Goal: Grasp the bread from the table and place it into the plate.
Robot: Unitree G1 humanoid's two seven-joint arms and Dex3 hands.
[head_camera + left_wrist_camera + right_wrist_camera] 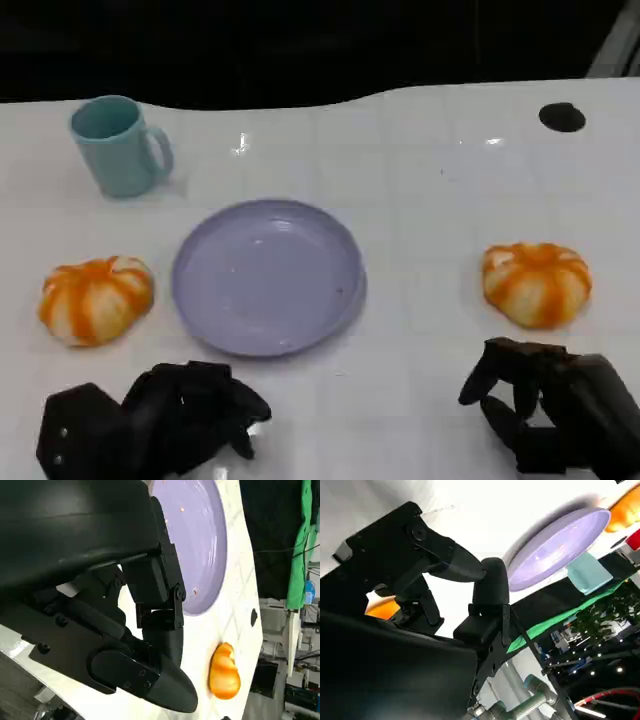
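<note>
Two orange-and-white striped breads lie on the white table (430,180): one (97,298) left of the lavender plate (268,275), one (537,283) to its right. My left hand (160,420) hovers low near the table's front edge, below the left bread and the plate, holding nothing. My right hand (555,405) sits just in front of the right bread with fingers closed and nothing in them. In the left wrist view my left hand (150,610) is before the plate (200,540), with a bread (224,672) beyond. The right wrist view has my right hand (445,580), a bread (382,607) behind its fingers, and the plate (560,545).
A teal mug (120,145) stands at the back left, behind the left bread. A small black mark (562,117) lies at the far right near the table's back edge. The mug (589,575) also appears past the plate in the right wrist view.
</note>
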